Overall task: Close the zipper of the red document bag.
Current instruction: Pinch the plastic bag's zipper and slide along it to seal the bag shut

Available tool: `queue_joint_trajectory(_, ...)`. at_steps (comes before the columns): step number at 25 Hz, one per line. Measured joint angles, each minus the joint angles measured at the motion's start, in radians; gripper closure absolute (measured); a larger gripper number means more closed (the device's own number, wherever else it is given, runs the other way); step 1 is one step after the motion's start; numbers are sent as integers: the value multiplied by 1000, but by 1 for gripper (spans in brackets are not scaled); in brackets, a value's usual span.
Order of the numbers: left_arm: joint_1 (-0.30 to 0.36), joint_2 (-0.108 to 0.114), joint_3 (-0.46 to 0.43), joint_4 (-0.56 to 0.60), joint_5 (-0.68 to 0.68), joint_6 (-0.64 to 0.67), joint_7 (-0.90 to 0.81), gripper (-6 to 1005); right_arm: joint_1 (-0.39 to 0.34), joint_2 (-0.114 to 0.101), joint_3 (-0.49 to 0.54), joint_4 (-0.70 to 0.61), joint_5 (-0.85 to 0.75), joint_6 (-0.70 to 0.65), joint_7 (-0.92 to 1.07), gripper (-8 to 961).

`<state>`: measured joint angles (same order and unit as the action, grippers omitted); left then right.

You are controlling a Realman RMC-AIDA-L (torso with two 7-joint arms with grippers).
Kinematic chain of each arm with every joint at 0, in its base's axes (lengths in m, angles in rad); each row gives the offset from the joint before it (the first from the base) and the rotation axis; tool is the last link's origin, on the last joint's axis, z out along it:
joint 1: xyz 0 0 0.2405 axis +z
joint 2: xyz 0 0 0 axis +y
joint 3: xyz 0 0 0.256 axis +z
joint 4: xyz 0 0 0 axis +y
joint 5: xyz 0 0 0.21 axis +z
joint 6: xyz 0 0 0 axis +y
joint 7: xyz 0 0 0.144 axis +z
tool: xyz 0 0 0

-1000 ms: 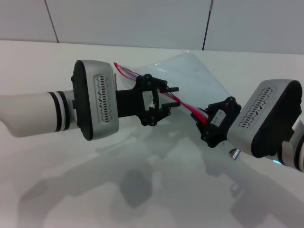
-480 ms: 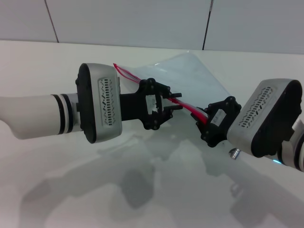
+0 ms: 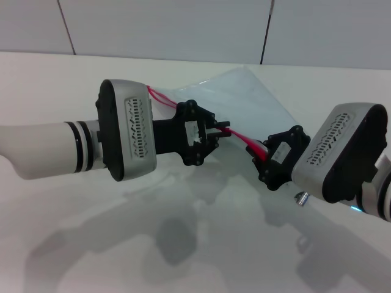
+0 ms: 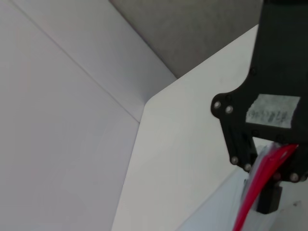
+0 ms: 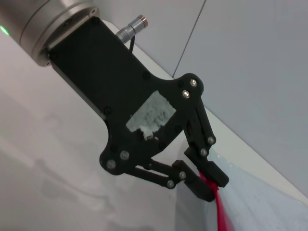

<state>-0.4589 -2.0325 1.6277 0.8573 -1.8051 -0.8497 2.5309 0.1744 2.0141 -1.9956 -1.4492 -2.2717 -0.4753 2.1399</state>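
The red document bag (image 3: pixel 244 97) is a translucent pale-blue pouch, lifted off the table at its near edge. Its zipper (image 3: pixel 244 139) runs as a thin red strip from the far left corner down to the right. My left gripper (image 3: pixel 225 132) is closing on the zipper partway along. The right wrist view shows the right gripper pinching the red strip (image 5: pixel 222 214). My right gripper (image 3: pixel 261 157) is shut on the zipper's near end. In the left wrist view the red strip (image 4: pixel 255 192) passes between the left gripper's fingers. The slider is hidden.
The white table (image 3: pixel 201 244) lies under both arms, with grey wall panels (image 3: pixel 165 24) behind it. Both forearms hang low over the table's middle.
The left gripper's fingers, spread apart a second ago, are closing on the red zipper strip. The right gripper has stayed in place.
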Motion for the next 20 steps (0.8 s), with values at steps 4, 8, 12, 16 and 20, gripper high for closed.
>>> queue_joint_trajectory(4,0,0,0,0,-3,5,-2,881,1,0,0,1,0,0,0,903)
queue_joint_trajectory(8,0,0,0,0,-3,5,-5,910,1,0,0,1,0,0,0,903)
queue_joint_trajectory(12,-1,0,0,0,-3,6,-7,916,1,0,0,1,0,0,0,903)
queue_joint_trajectory(16,-3,0,0,0,1,6,-7,915,1,0,0,0,0,0,0,903)
queue_joint_trajectory(20,-8,0,8,0,1,9,-7,916,1,0,0,-1,-1,-1,0,903)
